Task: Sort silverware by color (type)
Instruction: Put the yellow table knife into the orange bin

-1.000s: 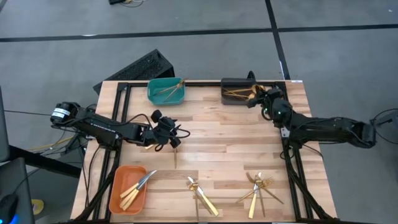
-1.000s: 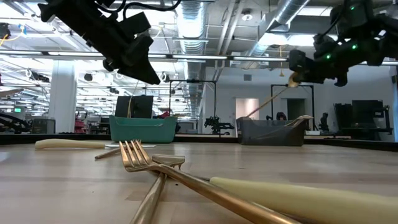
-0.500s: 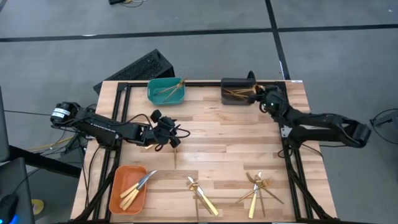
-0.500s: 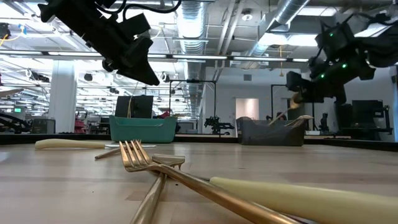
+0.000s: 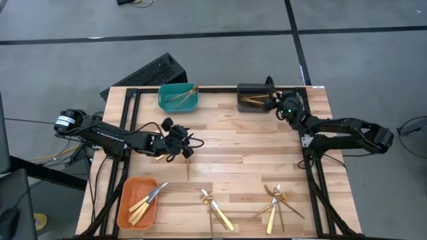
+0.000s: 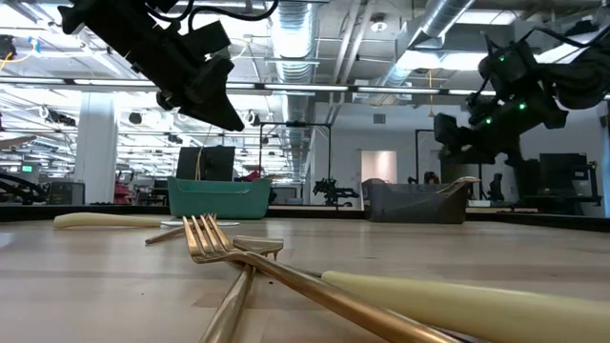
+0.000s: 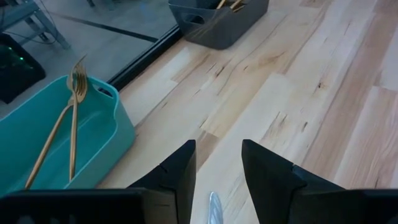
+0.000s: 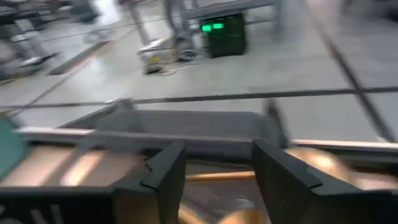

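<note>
The right gripper hangs just over the dark grey plastic bin at the far edge of the table. A second ago it held a thin gold piece there. Now its fingers are spread apart with nothing between them, and that piece lies in the bin below with the other gold spoons. So one more piece looks sorted, and I think this arm is free to go and get another.

The left gripper hovers over the middle of the table and has not moved. Its fingers are partly apart with a narrow gap. A small silver blade tip shows right under that gap, but I cannot tell if the fingers pinch it.

Straight ahead of the left gripper sits the teal plastic bin with smooth rounded walls, and skinny gold forks lean in it. Behind the left gripper, at the near corner, is the orange plastic bin with knives that have cream handles and shiny silver blades.

More shiny gold silverware waits on the near side of the table: one small pile in front of the left gripper's side and a crossed heap of forks far behind the right gripper. The table is pale wood in long strips and looks smooth. The pieces are slim and slippery looking, so picking one from a heap may be tricky.
</note>
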You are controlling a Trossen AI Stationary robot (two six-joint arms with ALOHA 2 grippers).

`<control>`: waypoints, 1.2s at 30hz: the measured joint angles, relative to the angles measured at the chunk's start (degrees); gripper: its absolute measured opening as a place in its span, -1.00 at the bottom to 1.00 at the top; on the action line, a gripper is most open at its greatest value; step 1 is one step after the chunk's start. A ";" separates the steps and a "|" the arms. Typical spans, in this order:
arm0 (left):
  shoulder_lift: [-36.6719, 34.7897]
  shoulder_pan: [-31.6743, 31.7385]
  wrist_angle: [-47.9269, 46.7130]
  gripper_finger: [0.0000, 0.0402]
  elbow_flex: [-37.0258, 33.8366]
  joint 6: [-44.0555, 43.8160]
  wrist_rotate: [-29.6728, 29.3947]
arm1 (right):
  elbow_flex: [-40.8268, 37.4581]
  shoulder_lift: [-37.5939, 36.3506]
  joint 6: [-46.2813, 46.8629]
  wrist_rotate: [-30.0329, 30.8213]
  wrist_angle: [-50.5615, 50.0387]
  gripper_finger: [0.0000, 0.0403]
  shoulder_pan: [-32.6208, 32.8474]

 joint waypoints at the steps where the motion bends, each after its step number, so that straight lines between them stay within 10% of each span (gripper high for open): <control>1: 0.00 0.00 -0.46 -0.41 0.00 -0.03 0.06 | 0.00 0.00 0.00 -1.18 0.85 0.08 0.54; 18: 0.00 -1.42 -29.50 -0.43 -0.56 -20.59 13.65 | 0.00 0.00 -2.78 -13.18 4.19 0.01 16.08; 36: 0.01 0.31 -17.43 -0.67 -11.03 -18.45 19.85 | 0.00 0.00 -3.18 -13.05 6.21 -0.01 21.97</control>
